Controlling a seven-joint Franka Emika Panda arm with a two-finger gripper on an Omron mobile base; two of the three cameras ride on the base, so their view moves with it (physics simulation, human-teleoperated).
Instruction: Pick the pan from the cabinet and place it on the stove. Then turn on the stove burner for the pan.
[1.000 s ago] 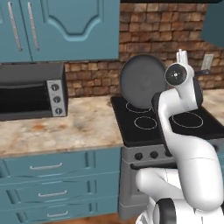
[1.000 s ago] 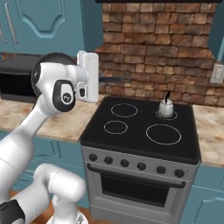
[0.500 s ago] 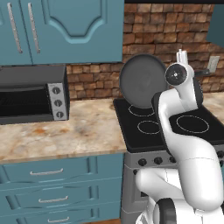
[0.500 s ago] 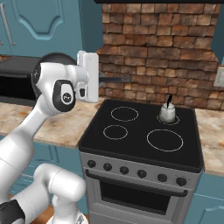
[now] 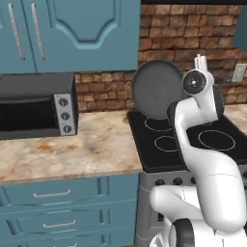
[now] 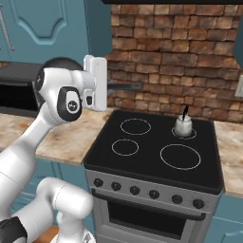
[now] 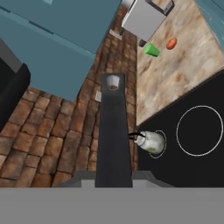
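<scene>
**A:** Where is the pan [image 5: 157,89] just now?

**B:** Off every surface. It hangs in the air on edge, its round face upright, over the back left corner of the stove [image 6: 156,163], in front of the brick wall. In the hand view its long black handle [image 7: 113,131] runs straight out from the gripper [image 7: 113,181], whose claw is clamped together on the near end of that handle.

**A:** So the first step is finished?

**B:** I judge the picking is done: the pan is out of the cabinet [image 5: 67,34], whose doors look closed in the left base view. The placing is not done, since the pan touches nothing on the cooktop.

**A:** What is on the cooktop?

**B:** A small silver kettle [image 6: 183,126] sits on the ring at the back right corner. The other three rings are bare; the large stove burner [image 6: 180,156] at the front right looks about the pan's width.

**A:** And what remains?

**B:** Tip the pan level, lower it onto a free ring, let go, then turn the matching knob on the grey front panel [image 6: 152,192]. No knob has been touched as far as I can see. On the counter to the left stands a toaster oven [image 5: 36,106], well clear of all this.
</scene>
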